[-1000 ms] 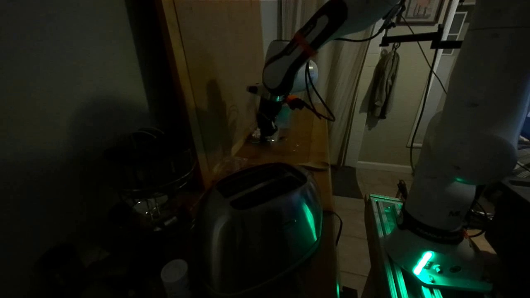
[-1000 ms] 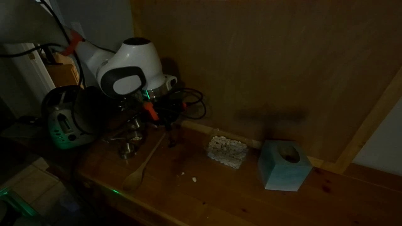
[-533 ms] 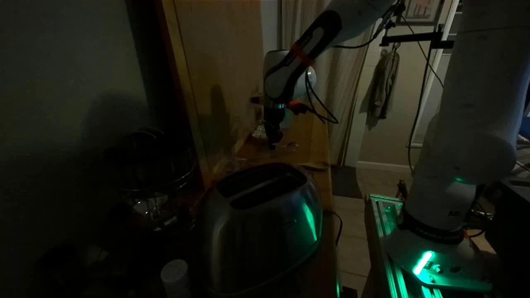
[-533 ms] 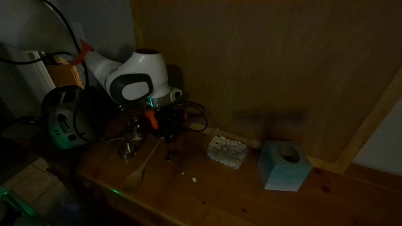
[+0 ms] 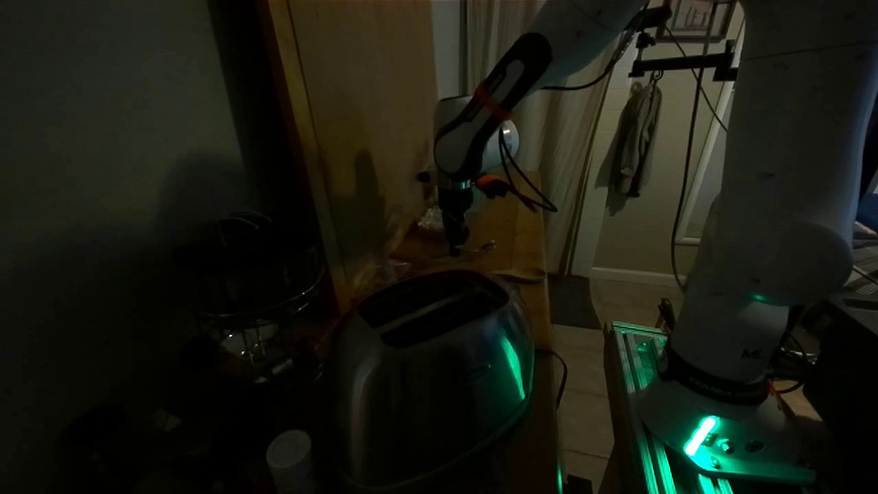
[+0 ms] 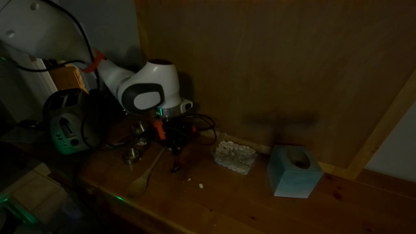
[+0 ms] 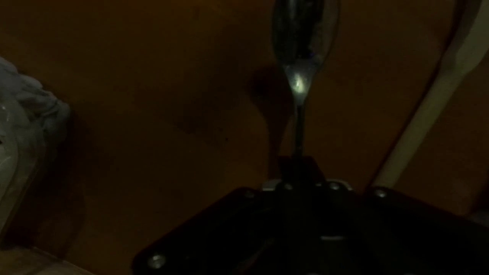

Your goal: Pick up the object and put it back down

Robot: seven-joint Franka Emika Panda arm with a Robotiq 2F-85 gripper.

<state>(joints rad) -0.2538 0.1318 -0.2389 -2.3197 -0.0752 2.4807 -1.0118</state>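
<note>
A shiny metal spoon (image 7: 300,78) is in my gripper. In the wrist view its bowl points away from the jaws and its thin neck runs into the fingertips (image 7: 298,168); the rest of the handle is hidden. Its shadow on the wood lies apart from it, so the spoon is above the table. In an exterior view the gripper (image 5: 455,248) points down over the wooden table and the spoon's bowl (image 5: 488,245) sticks out sideways. The dark gripper (image 6: 176,157) and spoon bowl (image 6: 175,169) also show low over the table between the wooden spoon and the pebble container.
A wooden spoon (image 6: 140,184) lies beside the gripper; metal cups (image 6: 131,156) stand behind it. A clear container of white pebbles (image 6: 235,159) and a blue tissue box (image 6: 295,180) stand along the wooden panel (image 6: 276,65). A toaster (image 5: 432,391) stands at the table's far end.
The arm has come down, and the gripper with the spoon is lower over the table and slightly nearer the toaster in an exterior view. The other objects have not moved.
</note>
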